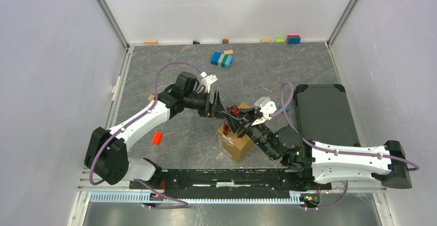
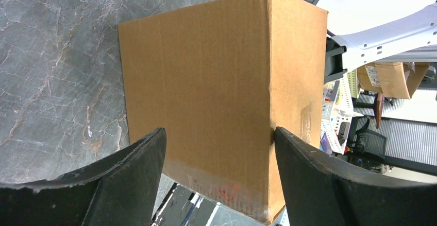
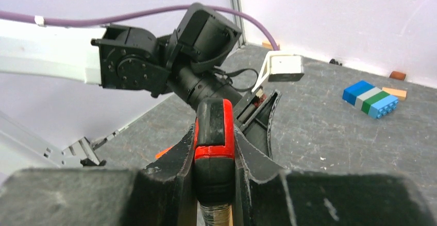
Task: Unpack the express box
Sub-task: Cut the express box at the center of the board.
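The express box (image 1: 236,144), a plain brown carton, stands on the grey table near the front middle. It fills the left wrist view (image 2: 206,82). My left gripper (image 1: 220,114) hovers at its far top edge, jaws wide open (image 2: 220,138). One fingertip (image 2: 288,149) touches the box's corner edge and the other lies over its face. My right gripper (image 1: 241,124) is above the box, shut (image 3: 215,149) on a black-and-red tool (image 3: 214,128). The tool points toward the left gripper. The box's flaps are hidden under the grippers.
A flat black tray (image 1: 322,114) lies to the right of the box. A blue-green toy block cluster (image 1: 222,59) sits at the far middle and also shows in the right wrist view (image 3: 372,98). A small red block (image 1: 157,138) lies left of the box. Several small blocks line the far wall.
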Robot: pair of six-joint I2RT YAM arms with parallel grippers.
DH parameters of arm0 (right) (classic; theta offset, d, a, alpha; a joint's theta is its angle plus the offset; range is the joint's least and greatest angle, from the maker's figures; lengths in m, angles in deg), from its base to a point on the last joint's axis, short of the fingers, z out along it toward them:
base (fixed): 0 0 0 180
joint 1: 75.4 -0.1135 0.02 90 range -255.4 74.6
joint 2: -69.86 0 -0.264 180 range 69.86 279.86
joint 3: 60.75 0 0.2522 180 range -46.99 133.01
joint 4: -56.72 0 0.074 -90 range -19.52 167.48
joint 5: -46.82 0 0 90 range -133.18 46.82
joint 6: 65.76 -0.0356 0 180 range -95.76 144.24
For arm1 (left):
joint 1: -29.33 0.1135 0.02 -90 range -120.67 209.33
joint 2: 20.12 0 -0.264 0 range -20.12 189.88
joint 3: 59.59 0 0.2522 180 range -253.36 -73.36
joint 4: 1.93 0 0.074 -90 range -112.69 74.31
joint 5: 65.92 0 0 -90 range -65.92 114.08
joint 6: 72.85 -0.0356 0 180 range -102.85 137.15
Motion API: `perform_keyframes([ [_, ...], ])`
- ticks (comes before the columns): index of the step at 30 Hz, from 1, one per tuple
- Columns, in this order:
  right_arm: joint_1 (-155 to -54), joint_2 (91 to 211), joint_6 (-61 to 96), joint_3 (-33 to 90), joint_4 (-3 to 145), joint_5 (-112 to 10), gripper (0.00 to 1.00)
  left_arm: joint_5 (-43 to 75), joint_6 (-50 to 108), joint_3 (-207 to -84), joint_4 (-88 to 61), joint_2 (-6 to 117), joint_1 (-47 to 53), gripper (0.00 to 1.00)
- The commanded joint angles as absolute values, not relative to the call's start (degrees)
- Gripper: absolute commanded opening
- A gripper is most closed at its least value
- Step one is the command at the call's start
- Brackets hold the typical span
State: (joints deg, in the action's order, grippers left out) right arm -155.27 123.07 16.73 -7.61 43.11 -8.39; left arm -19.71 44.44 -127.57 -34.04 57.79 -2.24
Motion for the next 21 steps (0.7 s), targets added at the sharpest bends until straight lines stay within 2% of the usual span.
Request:
perform_keyframes([
  [1,-155.64,123.43,20.25,-7.79,33.85,-6.99,0.0,-19.95,44.8,-126.53,-33.87,56.68,-2.25,0.82],
  [21,-155.66,124.91,22.31,-11.25,27.43,-12.67,0.0,-21.28,44.61,-126.79,-33.75,57.93,-2.28,0.79],
])
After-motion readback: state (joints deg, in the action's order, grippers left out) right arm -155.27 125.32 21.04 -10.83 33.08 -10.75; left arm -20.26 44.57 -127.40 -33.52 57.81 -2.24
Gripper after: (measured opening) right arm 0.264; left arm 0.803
